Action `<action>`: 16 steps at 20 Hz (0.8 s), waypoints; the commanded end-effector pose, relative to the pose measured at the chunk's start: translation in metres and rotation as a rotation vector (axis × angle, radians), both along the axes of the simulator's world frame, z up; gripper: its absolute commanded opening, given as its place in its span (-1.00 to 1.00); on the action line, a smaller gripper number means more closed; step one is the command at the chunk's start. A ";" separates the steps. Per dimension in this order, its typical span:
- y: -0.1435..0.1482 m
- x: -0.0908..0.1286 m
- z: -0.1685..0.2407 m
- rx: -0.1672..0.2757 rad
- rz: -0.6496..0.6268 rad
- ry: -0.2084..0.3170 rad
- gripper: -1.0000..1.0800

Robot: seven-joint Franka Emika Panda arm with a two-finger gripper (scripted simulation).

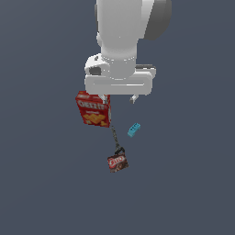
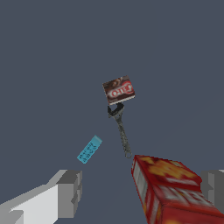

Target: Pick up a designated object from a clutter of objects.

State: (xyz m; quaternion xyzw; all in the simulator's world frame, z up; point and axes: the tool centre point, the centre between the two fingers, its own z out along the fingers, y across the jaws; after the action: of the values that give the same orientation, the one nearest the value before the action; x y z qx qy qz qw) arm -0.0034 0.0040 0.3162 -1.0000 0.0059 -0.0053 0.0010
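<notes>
The designated object, a tiny cyan brick [image 1: 133, 129] [image 2: 89, 149], lies flat on the grey floor, apart from the rest of the clutter of objects. My gripper [image 1: 120, 98] [image 2: 142, 183] hangs open above the floor, behind the brick in the exterior view. Its fingers [image 2: 70, 192] stand wide apart and hold nothing. The red Cheez-It box [image 1: 93, 109] [image 2: 175, 194] stands below the gripper. In the wrist view the box shows between the two fingers, and the brick sits just above the left finger's tip.
A thin dark wrench [image 1: 114, 137] [image 2: 122, 131] runs from the box toward a small dark brown Oreo pack [image 1: 118, 162] [image 2: 118, 90]. The brick lies on the exterior view's right of that wrench. Bare grey floor [image 1: 193, 174] surrounds the group.
</notes>
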 end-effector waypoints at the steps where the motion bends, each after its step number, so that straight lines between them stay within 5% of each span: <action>1: 0.000 0.000 0.000 0.000 0.000 0.000 0.92; 16: -0.011 0.004 0.009 0.019 -0.006 -0.021 0.92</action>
State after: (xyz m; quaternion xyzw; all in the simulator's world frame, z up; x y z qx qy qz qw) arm 0.0004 -0.0073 0.3265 -0.9998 0.0081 -0.0162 0.0106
